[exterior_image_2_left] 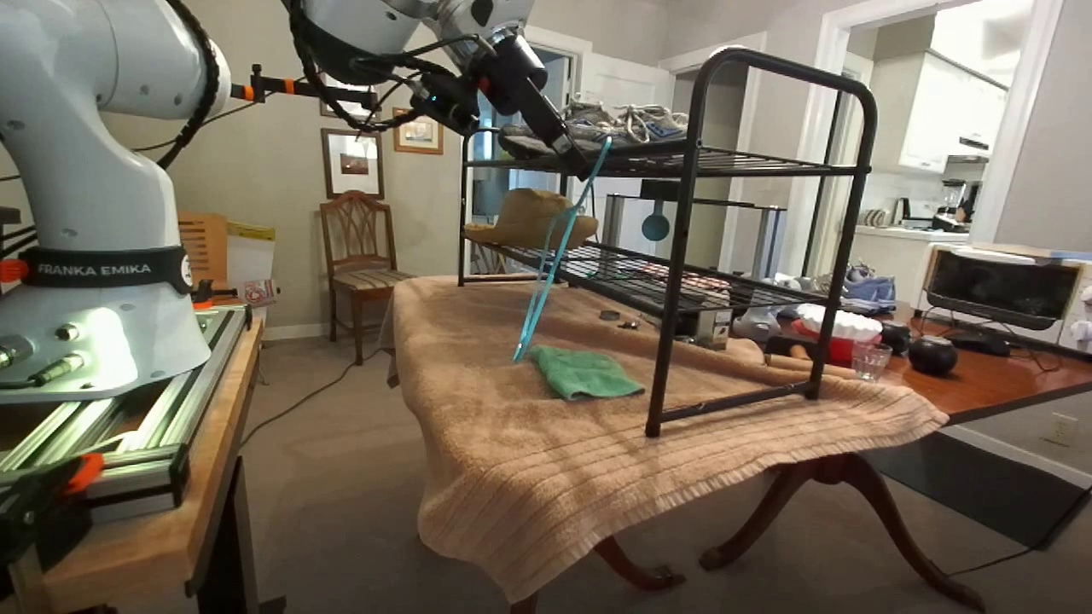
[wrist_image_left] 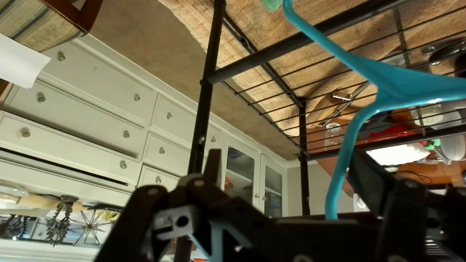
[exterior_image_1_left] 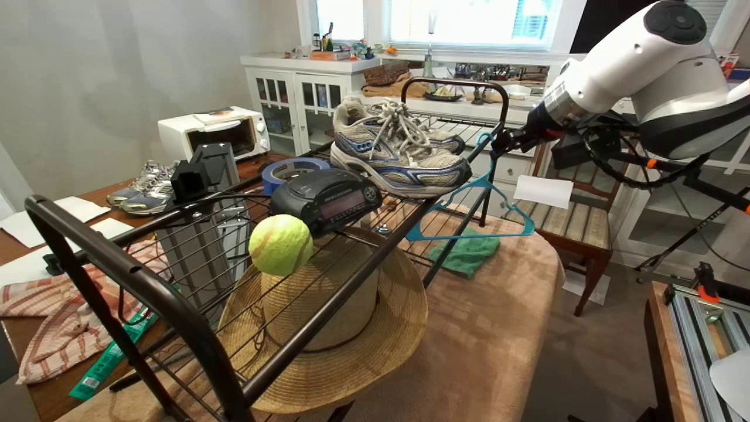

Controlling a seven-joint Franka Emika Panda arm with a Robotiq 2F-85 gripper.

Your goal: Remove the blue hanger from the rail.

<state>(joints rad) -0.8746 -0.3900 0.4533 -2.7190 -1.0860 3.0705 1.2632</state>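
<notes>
Blue hanger [wrist_image_left: 397,85] is hung by its hook on the upper rail [exterior_image_1_left: 351,282] of the rack [exterior_image_2_left: 678,256], near the rail's 1 o'clock end in an exterior view. Gripper [wrist_image_left: 289,174] is placed right beside the hook; in the wrist view the jaws are spread apart, hook seen between them, closer to the 3 o'clock one. Contact cannot be told. In an exterior view a green cloth [exterior_image_2_left: 584,373] is laid on a tan towel [exterior_image_2_left: 478,426] spread over the table [exterior_image_2_left: 990,385]; there the hanger is seen tilted, lower bar at 7 o'clock from the hook. Sneakers [exterior_image_1_left: 398,161] are set on the rack at 10 o'clock from the hanger, clock radio [exterior_image_1_left: 328,199] and tennis ball [exterior_image_1_left: 281,245] near 9. Straw hat [exterior_image_2_left: 522,213] is set one level lower.
</notes>
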